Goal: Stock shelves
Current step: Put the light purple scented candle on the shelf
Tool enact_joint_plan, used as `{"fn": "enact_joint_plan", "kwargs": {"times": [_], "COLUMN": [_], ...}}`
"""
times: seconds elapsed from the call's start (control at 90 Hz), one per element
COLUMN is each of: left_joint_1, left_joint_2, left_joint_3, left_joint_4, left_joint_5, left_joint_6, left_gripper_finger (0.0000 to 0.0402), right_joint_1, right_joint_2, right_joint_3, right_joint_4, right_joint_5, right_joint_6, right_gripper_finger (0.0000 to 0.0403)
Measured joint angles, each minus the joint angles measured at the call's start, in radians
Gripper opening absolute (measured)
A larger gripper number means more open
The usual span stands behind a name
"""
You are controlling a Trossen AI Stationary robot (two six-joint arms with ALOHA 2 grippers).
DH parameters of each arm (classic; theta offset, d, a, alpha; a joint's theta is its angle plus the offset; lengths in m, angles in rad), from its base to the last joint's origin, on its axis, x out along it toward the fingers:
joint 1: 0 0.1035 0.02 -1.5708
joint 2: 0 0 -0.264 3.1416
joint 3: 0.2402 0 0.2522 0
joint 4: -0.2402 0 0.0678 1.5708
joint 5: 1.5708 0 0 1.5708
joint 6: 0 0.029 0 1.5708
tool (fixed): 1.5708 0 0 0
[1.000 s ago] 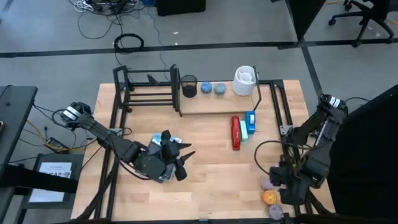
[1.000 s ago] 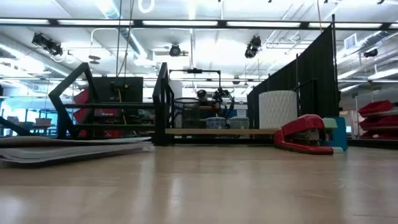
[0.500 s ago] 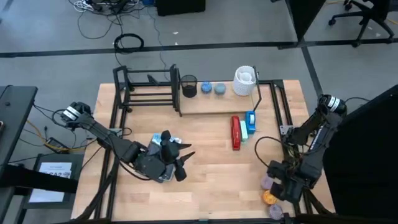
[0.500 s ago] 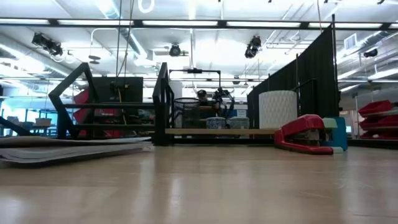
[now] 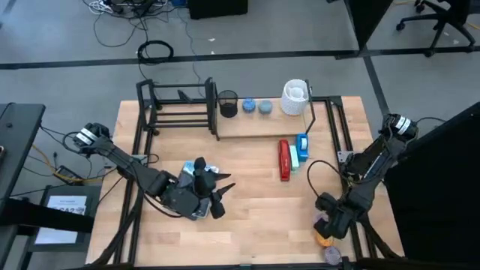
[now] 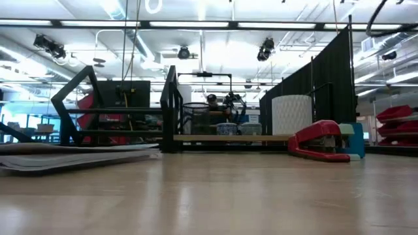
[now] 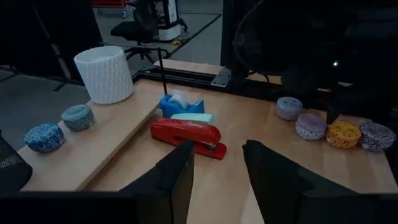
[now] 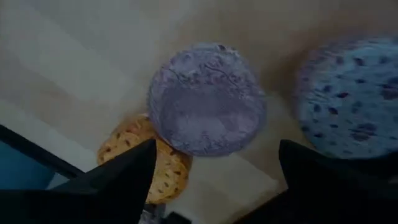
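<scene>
Pucks partly beneath right claw

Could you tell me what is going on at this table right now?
The right gripper hangs open over a row of small speckled tins near the table's right edge, fingers either side of a purple one, nothing gripped yet. The left gripper waits open, low over the table's middle. On the shelves, the wooden board already holds a mesh cup, two blue tins and a white cup. A red stapler lies in front of it.
</scene>
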Motion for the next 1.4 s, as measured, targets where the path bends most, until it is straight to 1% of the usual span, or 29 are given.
{"fn": "enact_joint_plan", "kwargs": {"times": [0.133, 0.289, 0.367, 0.456, 0.711, 0.933, 1.067, 1.133, 1.2, 1.4], "left_joint_1": [0.000, 0.000, 0.000, 0.000, 0.000, 0.000, 0.000, 0.000, 0.000, 0.000], "left_joint_2": [0.000, 0.000, 0.000, 0.000, 0.000, 0.000, 0.000, 0.000, 0.000, 0.000], "left_joint_3": [0.000, 0.000, 0.000, 0.000, 0.000, 0.000, 0.000, 0.000, 0.000, 0.000], "left_joint_4": [0.000, -0.001, -0.001, -0.001, -0.001, -0.001, -0.001, -0.001, -0.001, -0.001], "left_joint_5": [0.000, 0.000, 0.000, 0.000, 0.000, 0.000, 0.000, 0.000, 0.000, 0.000], "left_joint_6": [0.000, 0.000, 0.000, 0.000, 0.000, 0.000, 0.000, 0.000, 0.000, -0.002], "left_gripper_finger": [0.0127, 0.0127, 0.0127, 0.0127, 0.0127, 0.0127, 0.0127, 0.0127, 0.0127, 0.0127], "right_joint_1": [-0.017, -0.036, -0.045, -0.054, -0.055, -0.055, -0.055, -0.055, -0.055, -0.055], "right_joint_2": [0.000, 0.000, 0.000, 0.000, 0.000, -0.002, -0.002, -0.001, 0.001, 0.001], "right_joint_3": [-0.042, -0.065, -0.071, -0.079, -0.108, -0.109, -0.107, -0.104, -0.105, -0.105], "right_joint_4": [0.059, 0.056, 0.058, 0.059, 0.076, 0.078, 0.087, 0.087, 0.087, 0.079], "right_joint_5": [0.000, 0.033, 0.044, 0.037, 0.044, 0.068, 0.080, 0.081, 0.084, 0.088], "right_joint_6": [0.024, 0.040, 0.046, 0.050, 0.061, 0.061, 0.058, 0.051, 0.047, 0.013], "right_gripper_finger": [0.0358, 0.0391, 0.0398, 0.0394, 0.0335, 0.0253, 0.0246, 0.0232, 0.0204, 0.0171]}}
